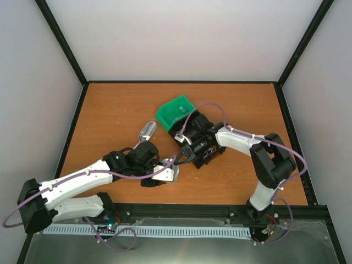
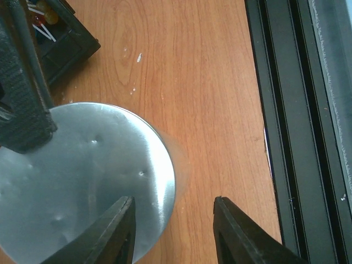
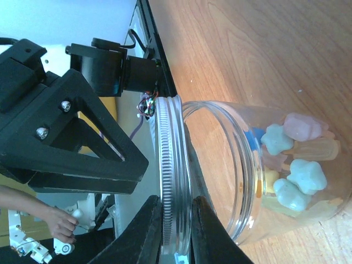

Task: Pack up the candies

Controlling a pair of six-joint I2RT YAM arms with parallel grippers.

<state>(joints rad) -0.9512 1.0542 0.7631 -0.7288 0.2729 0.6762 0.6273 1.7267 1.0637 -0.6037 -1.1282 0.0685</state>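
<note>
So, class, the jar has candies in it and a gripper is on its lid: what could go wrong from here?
The right gripper pinches only the thin rim of the lid, so the lid may slip or sit crooked on the jar. The left gripper is open beside the jar, so nothing seems to steady it; jar and candies could slide or tip. The two grippers are close and might collide.

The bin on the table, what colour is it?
Green bin, clearest in the top external view.

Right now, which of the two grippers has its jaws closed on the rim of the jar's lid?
The right gripper: it pinches the edge of the silver lid; the left gripper has its jaws apart.
</note>
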